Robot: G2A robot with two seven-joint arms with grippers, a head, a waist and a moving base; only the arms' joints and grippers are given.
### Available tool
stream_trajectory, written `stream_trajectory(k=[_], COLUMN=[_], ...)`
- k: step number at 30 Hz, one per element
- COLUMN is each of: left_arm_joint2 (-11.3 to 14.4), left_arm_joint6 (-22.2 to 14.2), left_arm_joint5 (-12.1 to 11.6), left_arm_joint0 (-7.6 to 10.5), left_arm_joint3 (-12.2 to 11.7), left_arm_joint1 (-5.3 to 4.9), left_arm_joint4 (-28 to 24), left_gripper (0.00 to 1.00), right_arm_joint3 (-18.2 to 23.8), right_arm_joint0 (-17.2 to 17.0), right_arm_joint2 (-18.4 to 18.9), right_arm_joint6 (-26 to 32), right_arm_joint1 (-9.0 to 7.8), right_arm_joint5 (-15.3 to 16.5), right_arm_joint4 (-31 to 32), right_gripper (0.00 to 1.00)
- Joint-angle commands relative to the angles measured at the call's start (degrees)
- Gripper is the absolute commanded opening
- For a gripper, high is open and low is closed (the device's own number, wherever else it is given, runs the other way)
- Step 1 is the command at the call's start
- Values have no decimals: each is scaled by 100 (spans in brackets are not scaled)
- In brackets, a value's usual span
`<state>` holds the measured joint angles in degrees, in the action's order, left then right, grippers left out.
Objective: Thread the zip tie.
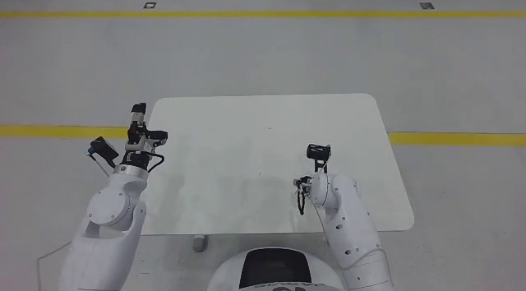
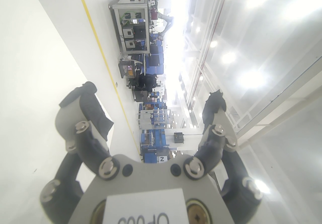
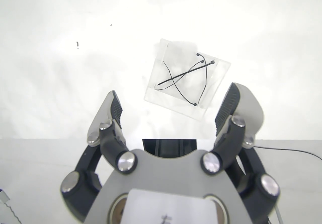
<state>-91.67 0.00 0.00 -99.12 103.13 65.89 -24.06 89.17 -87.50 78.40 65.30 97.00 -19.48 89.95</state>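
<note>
Fingers point(image 3: 226, 104) of the right end effector point(image 3: 173, 92) stand spread wide and released, with nothing between them. We see this end effector point(image 1: 319, 153) hanging over the near right part of the white counter point(image 1: 271, 127). Just beyond its fingertips in the right wrist view, a clear tray point(image 3: 218, 74) lies flat on the counter, turned at an angle to the counter's edge. Inside it lie the zip ties point(image 3: 186, 75), several thin black ones crossed over one another, their small square heads mostly toward the tray's far side. None of them is looped or threaded, and nothing touches them.

The left end effector point(image 2: 151, 90) is likewise released and holds nothing. We find it point(image 1: 138, 122) at the counter's left edge, well apart from the right one, pointing out across the room.

Beyond the counter the pale floor point(image 1: 263, 53) stretches away, crossed by a yellow line point(image 1: 246, 14).
</note>
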Motion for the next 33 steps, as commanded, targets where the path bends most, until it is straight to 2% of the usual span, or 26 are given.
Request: stream_trajectory(k=[1, 3, 5, 8, 10, 16, 17, 21, 29, 33], left_arm_joint2=[0, 0, 0, 0, 0, 0, 0, 0, 0, 0], left_arm_joint6=[0, 0, 0, 0, 0, 0, 0, 0, 0, 0], left_arm_joint5=[0, 0, 0, 0, 0, 0, 0, 0, 0, 0], left_arm_joint0=[0, 0, 0, 0, 0, 0, 0, 0, 0, 0], left_arm_joint3=[0, 0, 0, 0, 0, 0, 0, 0, 0, 0], left_arm_joint1=[0, 0, 0, 0, 0, 0, 0, 0, 0, 0], left_arm_joint4=[0, 0, 0, 0, 0, 0, 0, 0, 0, 0], left_gripper=[100, 100, 100, 100, 100, 100, 100, 100, 100, 100], right_arm_joint3=[6, 3, -16, -63, -164, -311, -334, -489, -760, -942], right_arm_joint0=[3, 28, 54, 109, 181, 269, 272, 323, 414, 486], right_arm_joint2=[8, 24, 62, 189, 291, 374, 381, 439, 471, 485], right_arm_joint6=[-36, -40, -36, 89, 142, 72, 35, -50, -51, -119], right_arm_joint1=[5, 8, 9, 50, 96, 201, 213, 236, 276, 280], right_arm_joint5=[0, 0, 0, 0, 0, 0, 0, 0, 0, 0], right_arm_joint4=[0, 0, 0, 0, 0, 0, 0, 0, 0, 0], right_gripper=[100, 49, 40, 36, 37, 35, 32, 29, 31, 27])
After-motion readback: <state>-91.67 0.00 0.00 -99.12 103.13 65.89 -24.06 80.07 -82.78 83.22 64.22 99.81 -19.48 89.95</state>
